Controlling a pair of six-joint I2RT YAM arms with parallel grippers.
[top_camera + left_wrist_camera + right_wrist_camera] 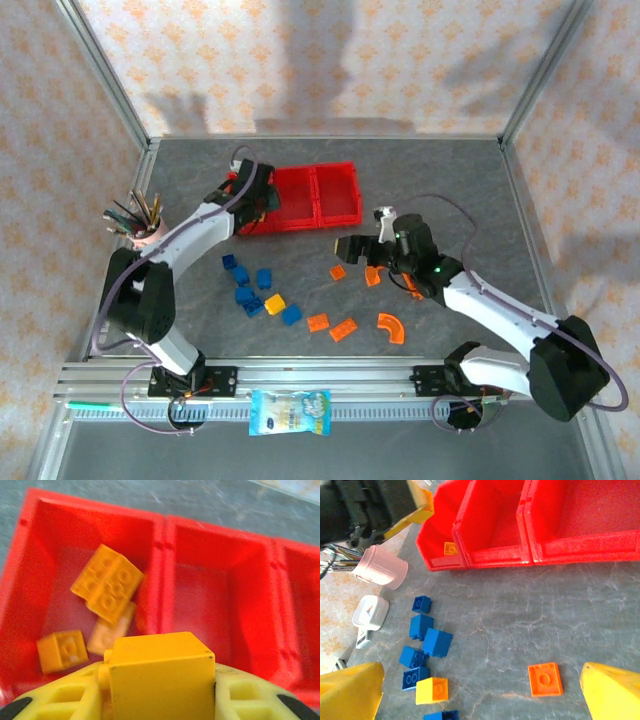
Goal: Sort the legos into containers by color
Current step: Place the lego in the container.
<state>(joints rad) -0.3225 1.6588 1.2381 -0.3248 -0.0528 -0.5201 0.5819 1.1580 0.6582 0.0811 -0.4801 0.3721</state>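
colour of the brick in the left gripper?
Yellow. The brick shows best in the left wrist view.

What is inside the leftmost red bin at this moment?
Four yellow bricks lie in the leftmost bin. The near part of its floor is hidden by the left gripper and the held yellow brick.

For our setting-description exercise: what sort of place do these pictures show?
Likely a robotics lab test bench: two robot arms bolted to a metal rail, patterned backdrop walls, and legos staged beside red containers.
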